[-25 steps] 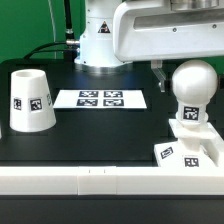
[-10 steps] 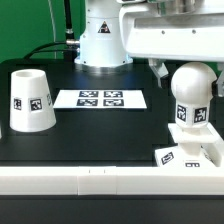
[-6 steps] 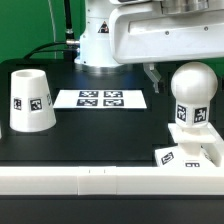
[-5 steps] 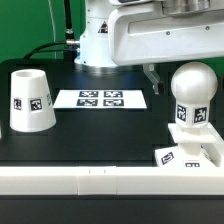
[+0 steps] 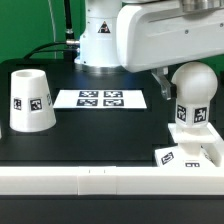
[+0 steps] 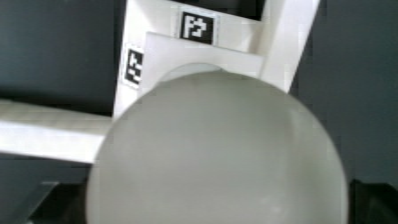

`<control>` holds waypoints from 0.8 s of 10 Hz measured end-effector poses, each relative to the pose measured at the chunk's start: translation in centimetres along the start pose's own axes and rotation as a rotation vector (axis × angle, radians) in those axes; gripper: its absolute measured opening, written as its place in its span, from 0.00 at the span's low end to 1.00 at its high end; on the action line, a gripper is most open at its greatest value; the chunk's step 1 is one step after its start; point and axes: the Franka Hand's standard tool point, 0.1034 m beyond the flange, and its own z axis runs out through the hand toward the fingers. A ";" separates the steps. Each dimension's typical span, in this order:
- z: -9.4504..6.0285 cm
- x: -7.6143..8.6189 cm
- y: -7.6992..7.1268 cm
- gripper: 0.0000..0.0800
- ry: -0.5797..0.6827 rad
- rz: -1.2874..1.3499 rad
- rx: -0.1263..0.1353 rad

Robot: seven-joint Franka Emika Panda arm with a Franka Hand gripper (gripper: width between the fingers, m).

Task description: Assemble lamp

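From the exterior view, the bulb point(image 5: 193, 85) stands upright on the square base point(image 5: 200, 150), just at three o'clock from the gripper point(image 5: 164, 86). Its jaws look spread and clear of the bulb. The shade point(image 5: 30, 100) sits well off at nine o'clock.

I see the bulb point(image 5: 194, 84) standing upright on the square base point(image 5: 188, 152) at the exterior view's right. The arm point(image 5: 160, 35) hangs over it, with the gripper point(image 5: 165, 87) just beside the bulb; its jaws stand wide open. The shade point(image 5: 30, 100) sits well apart at the left, and the marker board point(image 5: 100, 98) lies between them.
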 end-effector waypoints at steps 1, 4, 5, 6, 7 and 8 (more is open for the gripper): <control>-0.1 0.1 0.1 0.87 0.000 -0.131 -0.018; -0.2 0.2 0.3 0.87 -0.002 -0.369 -0.030; -0.2 0.1 0.4 0.87 -0.004 -0.438 -0.030; -0.2 0.1 0.5 0.87 -0.005 -0.494 -0.031; -0.2 0.1 0.6 0.87 -0.007 -0.553 -0.033; -0.2 0.1 0.7 0.87 -0.012 -0.631 -0.040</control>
